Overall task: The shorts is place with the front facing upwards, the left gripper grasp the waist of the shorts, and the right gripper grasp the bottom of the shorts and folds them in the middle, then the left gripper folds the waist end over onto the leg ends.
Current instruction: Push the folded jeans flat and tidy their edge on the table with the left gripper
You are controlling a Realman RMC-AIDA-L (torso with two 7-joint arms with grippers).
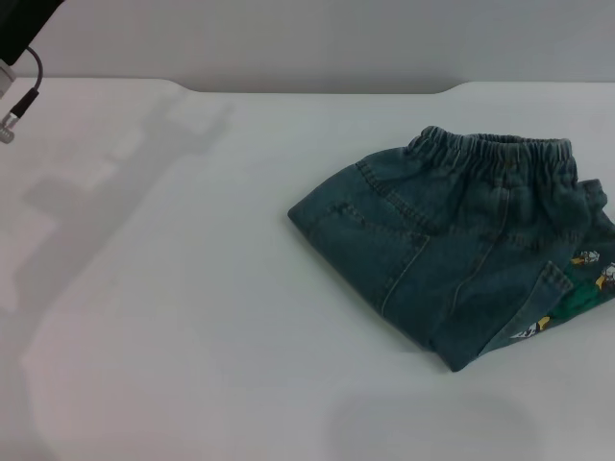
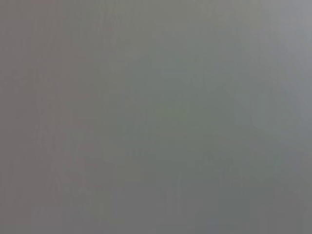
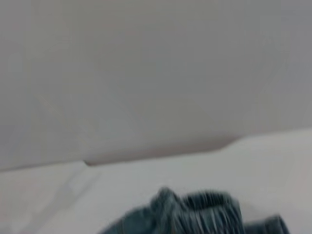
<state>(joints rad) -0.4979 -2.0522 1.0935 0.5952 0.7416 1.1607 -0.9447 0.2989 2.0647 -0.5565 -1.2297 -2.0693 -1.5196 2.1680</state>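
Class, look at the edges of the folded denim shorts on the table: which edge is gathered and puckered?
The waist of the shorts, the far edge of the shorts in the head view. Only it is ruched elastic; the other edges are flat denim.

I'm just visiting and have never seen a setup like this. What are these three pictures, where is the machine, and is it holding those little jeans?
They come from three cameras on a two-armed robot: one on its head, one on each wrist. The head view looks down on a white table where child-size blue denim shorts lie folded, with the gathered waist at the far side and a colourful cartoon print peeking out at the robot's right. Only a dark bit of the left arm with a cable shows, in the far corner on the robot's left. The left wrist view shows only plain grey. The right wrist view looks across the table at the shorts from above. Neither gripper is visible, and nothing holds the shorts.
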